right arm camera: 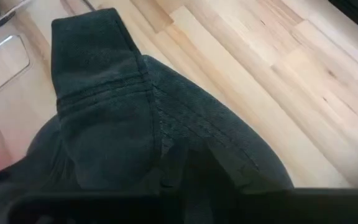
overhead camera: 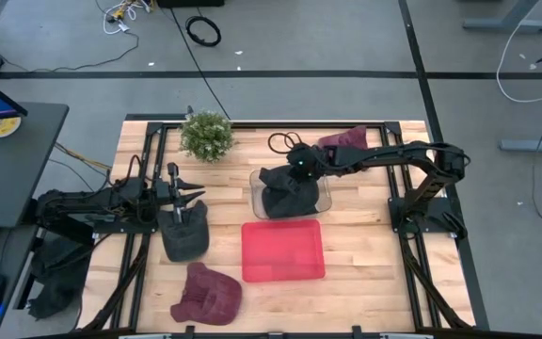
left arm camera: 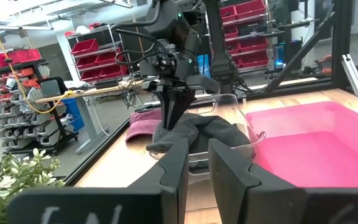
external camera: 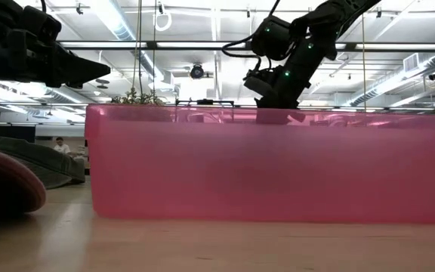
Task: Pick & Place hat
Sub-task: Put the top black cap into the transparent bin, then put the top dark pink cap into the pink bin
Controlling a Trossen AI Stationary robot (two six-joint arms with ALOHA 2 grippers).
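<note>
The red bin (overhead camera: 283, 250) is serving as the landmark, lying near the table's (overhead camera: 365, 292) middle. Bare wood is showing to the right of the red bin and along the near edge below it.

The right arm is reaching in from the table's right side, its right gripper (overhead camera: 290, 184) hanging over the clear container (overhead camera: 322, 196) that is touching the far side of the red bin. In the left wrist view its fingers (left arm camera: 170, 112) are pointing down into a dark grey hat (overhead camera: 288, 198) draped over that container's rim. They appear closed on the fabric, with the hat bunching up toward them.

The left arm is lying along the left side of the table, left of the red bin. Its left gripper (overhead camera: 184, 197) is standing above a second dark grey hat (overhead camera: 183, 232) lying flat on the wood. Its fingers (left arm camera: 176, 168) are standing slightly apart with nothing between them.

A maroon hat (overhead camera: 207, 294) is lying left of and nearer than the red bin, another maroon hat (overhead camera: 344, 138) beyond the clear container, and a small potted plant (overhead camera: 206, 135) is standing at the far left.
</note>
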